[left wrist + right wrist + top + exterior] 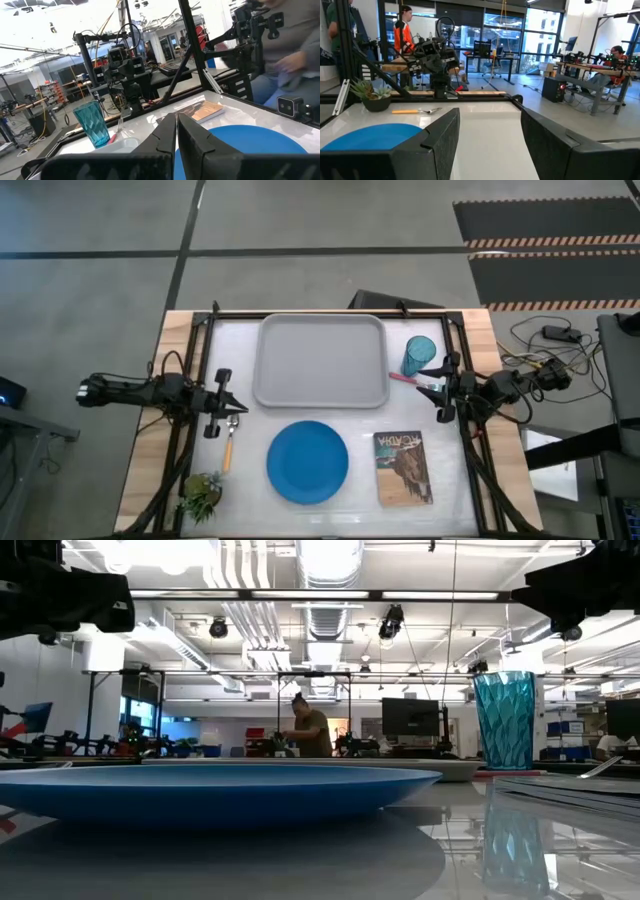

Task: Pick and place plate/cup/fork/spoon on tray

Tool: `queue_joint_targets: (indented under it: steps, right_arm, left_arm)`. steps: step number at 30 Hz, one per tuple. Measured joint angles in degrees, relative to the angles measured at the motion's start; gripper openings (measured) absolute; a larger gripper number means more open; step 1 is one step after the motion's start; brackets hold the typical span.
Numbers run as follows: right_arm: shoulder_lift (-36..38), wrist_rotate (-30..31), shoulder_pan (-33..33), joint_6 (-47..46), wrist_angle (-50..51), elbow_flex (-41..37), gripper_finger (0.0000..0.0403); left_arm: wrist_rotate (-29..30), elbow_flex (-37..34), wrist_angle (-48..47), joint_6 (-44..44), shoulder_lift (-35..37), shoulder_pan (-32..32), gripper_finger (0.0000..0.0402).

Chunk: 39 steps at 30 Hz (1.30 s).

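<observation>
The grey tray (pixel 320 360) lies at the far middle of the table. The blue plate (pixel 307 461) lies flat near the front. The teal cup (pixel 419 356) stands upright right of the tray, and the pink-handled fork (pixel 405 379) lies just in front of it. The orange-handled spoon (pixel 228 450) lies left of the plate. My left gripper (pixel 236 406) hovers above the spoon's bowl end with its fingers shut (pixel 176 137). My right gripper (pixel 436 389) is open (pixel 490 135) and empty, by the fork's tine end, beside the cup.
A brown picture-cover book (pixel 403 467) lies right of the plate. A small potted plant (pixel 203 495) stands at the front left corner. A black frame borders the table. People and workbenches show in the room beyond.
</observation>
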<state>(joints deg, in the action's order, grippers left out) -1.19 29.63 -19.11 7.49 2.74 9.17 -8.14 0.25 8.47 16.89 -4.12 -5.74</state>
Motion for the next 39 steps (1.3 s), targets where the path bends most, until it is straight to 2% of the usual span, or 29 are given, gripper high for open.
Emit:
queue_joint_targets:
  steps: [32,36,39]
  right_arm:
    - [0.0,0.0,0.0,-0.1,0.0,0.0,0.0201]
    - [0.0,0.0,0.0,-7.5,0.0,0.0,0.0201]
    - [0.0,0.0,0.0,-12.9,0.0,0.0,0.0201]
  left_arm:
    - [0.1,0.0,0.5,0.0,0.2,0.0,0.0]
    - [0.9,0.0,1.0,0.0,0.0,0.0,0.0]
    - [1.2,0.0,6.2,0.0,-0.2,0.0,0.0]
